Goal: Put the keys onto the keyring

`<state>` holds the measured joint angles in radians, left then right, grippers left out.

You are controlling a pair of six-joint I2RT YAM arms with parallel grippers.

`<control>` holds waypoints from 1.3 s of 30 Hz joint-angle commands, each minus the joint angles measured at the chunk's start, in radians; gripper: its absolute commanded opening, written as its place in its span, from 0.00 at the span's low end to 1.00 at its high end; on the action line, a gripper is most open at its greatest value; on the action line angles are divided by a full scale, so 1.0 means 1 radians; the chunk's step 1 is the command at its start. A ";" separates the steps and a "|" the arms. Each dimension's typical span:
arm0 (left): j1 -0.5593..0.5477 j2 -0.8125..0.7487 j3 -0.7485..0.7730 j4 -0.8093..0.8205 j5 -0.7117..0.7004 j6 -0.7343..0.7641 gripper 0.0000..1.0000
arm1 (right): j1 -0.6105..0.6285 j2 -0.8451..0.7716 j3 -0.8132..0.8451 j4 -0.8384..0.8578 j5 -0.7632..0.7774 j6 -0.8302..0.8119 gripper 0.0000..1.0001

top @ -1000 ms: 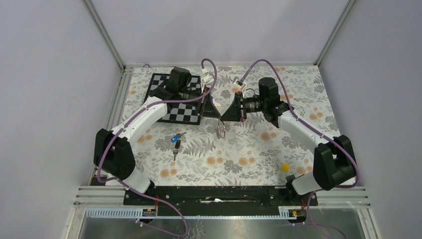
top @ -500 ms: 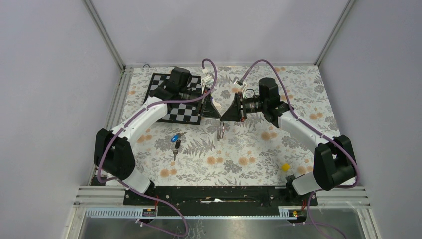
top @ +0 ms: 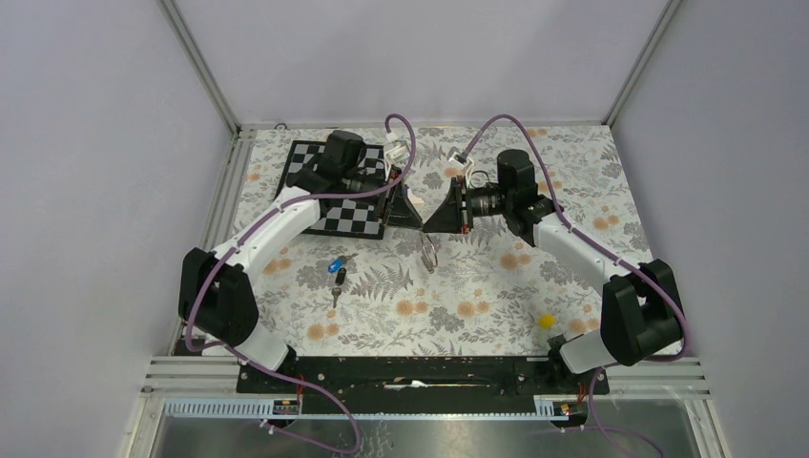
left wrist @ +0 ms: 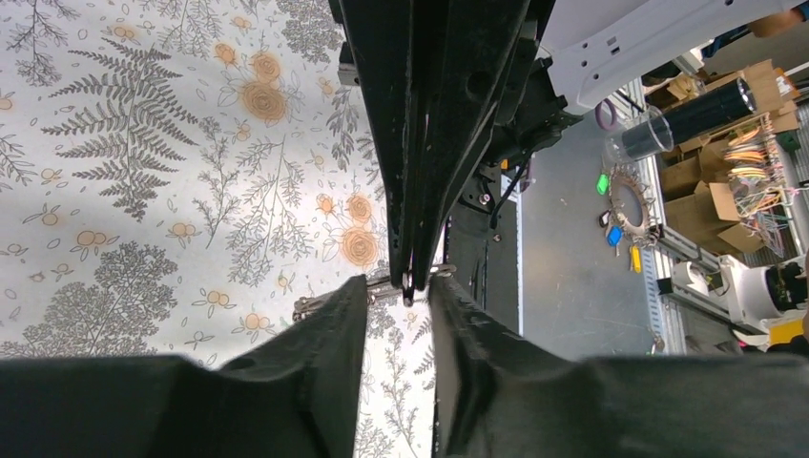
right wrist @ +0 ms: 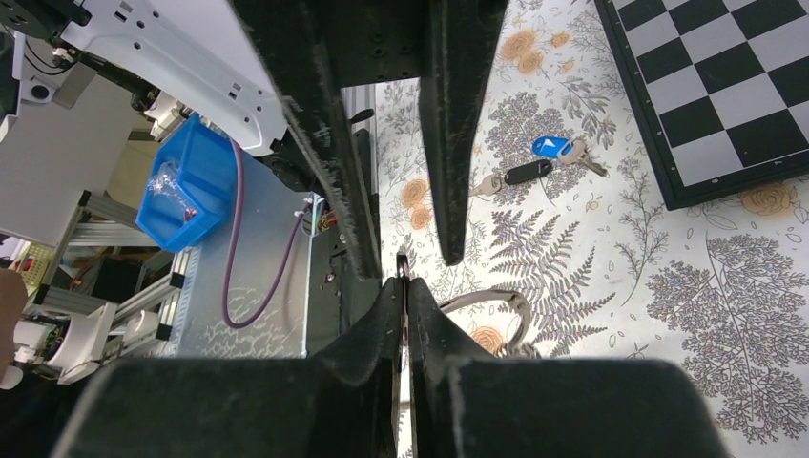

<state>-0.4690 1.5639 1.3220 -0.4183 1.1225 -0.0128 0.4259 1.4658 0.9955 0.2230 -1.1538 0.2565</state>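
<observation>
The keyring, a thin silvery wire ring, hangs above the floral cloth in the middle of the table. My right gripper is shut on its upper edge; the right wrist view shows the wire pinched at the fingertips of the right gripper, with the keyring loop beside them. My left gripper faces it tip to tip, open, its fingers either side of the wire. A small metal piece hangs at the ring's lower end. The blue-headed key and the black-headed key lie left of centre.
A black-and-white chequered board lies at the back left, under the left arm. A small yellow block sits near the right arm's base. Metal frame rails edge the table.
My left gripper's jaws have spread apart around the ring wire. The keyring has swung slightly to the right under the right gripper. Both arms have stayed nearly in place.
</observation>
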 commanded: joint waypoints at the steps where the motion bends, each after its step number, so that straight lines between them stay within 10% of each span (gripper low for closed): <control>1: 0.018 -0.067 -0.026 0.059 -0.003 0.015 0.40 | -0.014 -0.046 -0.006 0.084 -0.021 0.035 0.00; 12: 0.022 -0.133 -0.209 0.402 -0.047 -0.131 0.77 | -0.039 -0.028 -0.023 0.322 0.050 0.282 0.00; 39: 0.004 -0.002 -0.315 0.924 -0.070 -0.655 0.42 | -0.075 0.000 -0.123 0.573 0.148 0.468 0.00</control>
<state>-0.4652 1.5593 1.0294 0.4061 1.0428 -0.6147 0.3634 1.4712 0.8726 0.6987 -1.0286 0.6949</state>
